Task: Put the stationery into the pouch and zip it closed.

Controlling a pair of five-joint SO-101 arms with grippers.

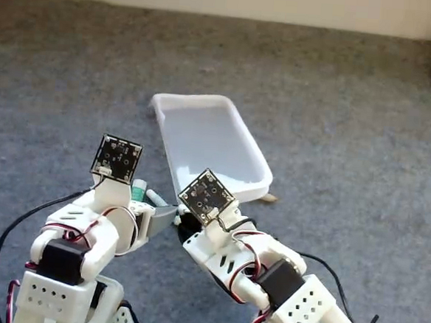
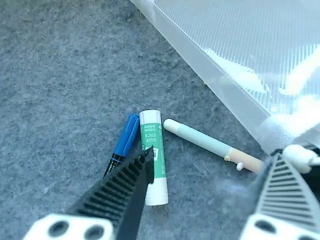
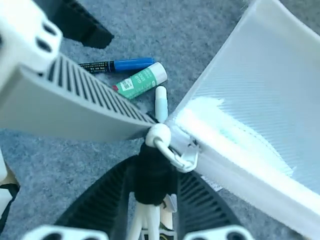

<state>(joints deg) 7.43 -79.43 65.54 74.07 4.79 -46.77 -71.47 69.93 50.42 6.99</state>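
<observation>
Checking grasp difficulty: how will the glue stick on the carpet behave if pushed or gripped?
The glue stick is a round tube lying on its side, so a sideways nudge would probably roll it, though the carpet may slow it. Its smooth, hard-looking shell should stay stiff but might slip when gripped.

The table (image 1: 339, 89) is covered in a rough, matt grey felt-like cloth. The pouch (image 1: 209, 142) is translucent white plastic, finely ribbed and faintly shiny. Its zip pull (image 3: 177, 152) looks like white plastic. The glue stick (image 2: 155, 135), blue pen (image 2: 126, 137) and pale pen (image 2: 205, 142) are smooth plastic.
</observation>
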